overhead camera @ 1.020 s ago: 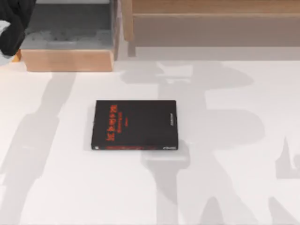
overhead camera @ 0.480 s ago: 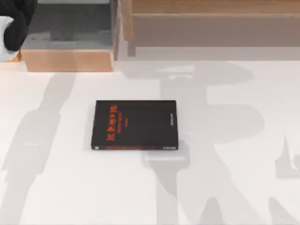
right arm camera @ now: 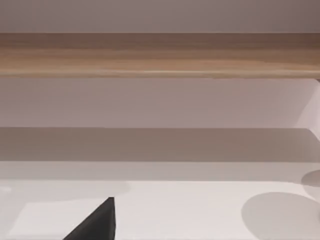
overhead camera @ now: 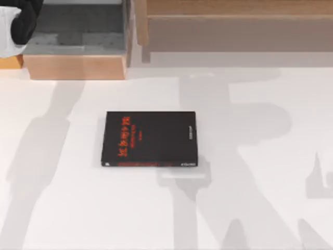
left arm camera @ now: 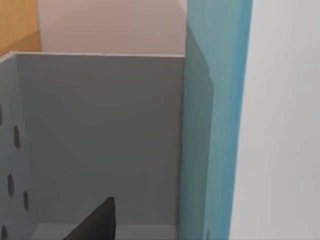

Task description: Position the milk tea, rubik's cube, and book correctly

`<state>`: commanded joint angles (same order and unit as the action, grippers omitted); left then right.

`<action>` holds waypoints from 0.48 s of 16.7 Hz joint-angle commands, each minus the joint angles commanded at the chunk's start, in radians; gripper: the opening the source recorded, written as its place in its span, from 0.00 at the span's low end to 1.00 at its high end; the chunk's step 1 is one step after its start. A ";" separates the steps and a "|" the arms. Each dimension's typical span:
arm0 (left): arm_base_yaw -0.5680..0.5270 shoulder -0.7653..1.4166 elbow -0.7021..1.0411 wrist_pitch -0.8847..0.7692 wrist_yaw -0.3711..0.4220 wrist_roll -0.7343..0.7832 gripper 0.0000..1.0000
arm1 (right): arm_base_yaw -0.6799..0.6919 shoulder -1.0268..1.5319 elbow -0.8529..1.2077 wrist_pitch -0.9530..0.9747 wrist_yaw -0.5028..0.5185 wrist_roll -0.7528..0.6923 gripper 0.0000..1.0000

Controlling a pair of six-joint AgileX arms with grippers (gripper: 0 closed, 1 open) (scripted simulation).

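A light blue panel stands upright against the edge of a grey compartment [left arm camera: 100, 135], very close in the left wrist view. A dark tip of my left gripper [left arm camera: 95, 222] shows beside it, with a gap to the blue panel. My left arm [overhead camera: 23, 21] hangs over the left end of the wooden box [overhead camera: 75, 66] at the table's back left. A tan-orange bit [overhead camera: 10, 61] just under the arm may be the milk tea. The rubik's cube is out of view. My right gripper [right arm camera: 95, 222] faces a wooden shelf [right arm camera: 160, 55].
A black book with red lettering [overhead camera: 151, 138] lies flat in the middle of the white table. A long wooden shelf [overhead camera: 234, 23] runs along the back right. Arm shadows fall across the table.
My left arm has shifted slightly right and back at the top-left corner, uncovering more of the tan-orange bit. The black book has not moved.
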<state>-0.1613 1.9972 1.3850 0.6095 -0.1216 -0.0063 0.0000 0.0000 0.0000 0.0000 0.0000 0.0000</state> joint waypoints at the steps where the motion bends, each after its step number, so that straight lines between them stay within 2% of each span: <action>1: 0.000 0.000 0.000 0.000 0.000 0.000 1.00 | 0.000 0.000 0.000 0.000 0.000 0.000 1.00; 8: 0.000 0.000 0.000 0.000 0.000 0.000 0.47 | 0.000 0.000 0.000 0.000 0.000 0.000 1.00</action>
<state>-0.1613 1.9972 1.3850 0.6095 -0.1216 -0.0063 0.0000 0.0000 0.0000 0.0000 0.0000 0.0000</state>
